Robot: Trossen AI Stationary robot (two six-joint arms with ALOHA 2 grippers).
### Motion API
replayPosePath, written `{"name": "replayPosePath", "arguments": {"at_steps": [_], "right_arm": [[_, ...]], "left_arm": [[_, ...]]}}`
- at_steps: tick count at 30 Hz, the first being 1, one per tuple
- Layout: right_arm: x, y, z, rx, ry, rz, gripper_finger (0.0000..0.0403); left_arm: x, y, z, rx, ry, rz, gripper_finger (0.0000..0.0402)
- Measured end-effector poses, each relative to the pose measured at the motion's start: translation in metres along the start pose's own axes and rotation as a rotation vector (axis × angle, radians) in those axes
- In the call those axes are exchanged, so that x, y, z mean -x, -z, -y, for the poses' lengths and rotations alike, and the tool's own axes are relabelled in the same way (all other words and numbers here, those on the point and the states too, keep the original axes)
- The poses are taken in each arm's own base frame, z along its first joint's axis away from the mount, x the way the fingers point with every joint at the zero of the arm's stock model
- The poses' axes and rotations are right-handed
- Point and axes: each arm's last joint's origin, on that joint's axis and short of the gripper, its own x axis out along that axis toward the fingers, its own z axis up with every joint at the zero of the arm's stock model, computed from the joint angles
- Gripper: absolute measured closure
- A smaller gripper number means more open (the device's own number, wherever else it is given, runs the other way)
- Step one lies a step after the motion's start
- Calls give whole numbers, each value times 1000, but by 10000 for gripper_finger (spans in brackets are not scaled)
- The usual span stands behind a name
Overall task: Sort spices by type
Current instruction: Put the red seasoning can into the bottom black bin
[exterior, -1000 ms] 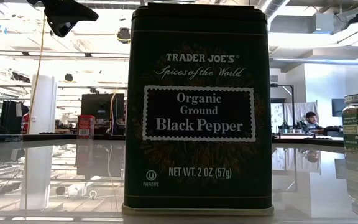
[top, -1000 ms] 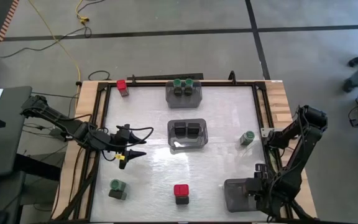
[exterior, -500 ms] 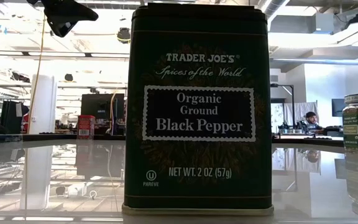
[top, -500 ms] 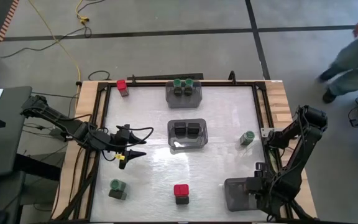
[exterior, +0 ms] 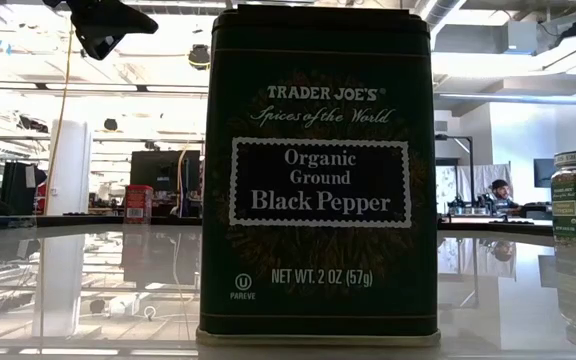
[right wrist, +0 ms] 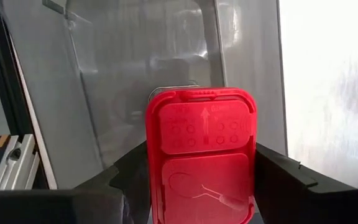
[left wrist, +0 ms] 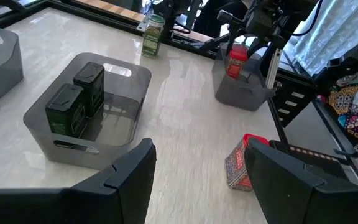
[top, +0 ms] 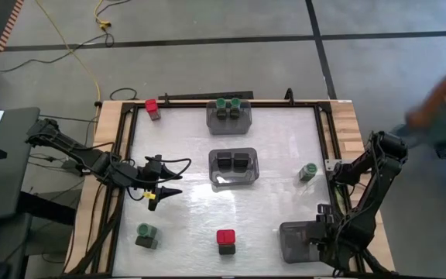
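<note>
Right claw (right wrist: 197,180) sits low over the grey bin (top: 294,240) at the near right corner of the bench (top: 184,139). Its fingers close on a red-capped jar (right wrist: 201,152), cap facing the wrist camera, jar body pointing down into the bin. Judgement: the drop is nearly straight down along the jar's long axis; only a release seems left.

Left claw (top: 161,192) hovers above the left side of the bench, jaws partly apart, holding nothing. In its wrist view a second red-capped jar (left wrist: 238,163) lies just ahead, between the finger lines and slightly toward one finger.

Sorted so far: two black tins (top: 231,162) upright in the middle bin (top: 233,180); two green-capped jars (top: 230,105) in the far bin (top: 231,121).

Loose on the bench:
- red-capped jar at far left corner (top: 152,107)
- green-capped jar near left (top: 145,233)
- red-capped jar near centre (top: 225,239)
- green-capped jar right of centre (top: 307,172)

Judgement: the near-centre red jar lies between both arms. The left arm is free, so it looks the likelier one to fetch it.
</note>
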Motion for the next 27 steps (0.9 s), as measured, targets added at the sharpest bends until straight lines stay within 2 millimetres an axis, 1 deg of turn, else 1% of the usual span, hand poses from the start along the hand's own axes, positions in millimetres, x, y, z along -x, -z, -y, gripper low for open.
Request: {"name": "replayPosePath", "arguments": {"at_steps": [19,27], "right_arm": [[0,0,1,2,8,-1,157],[0,0,3,6,43,20,157]], "left_arm": [[0,0,0,-27,-1,0,168],[0,0,0,-27,-1,0,168]]}}
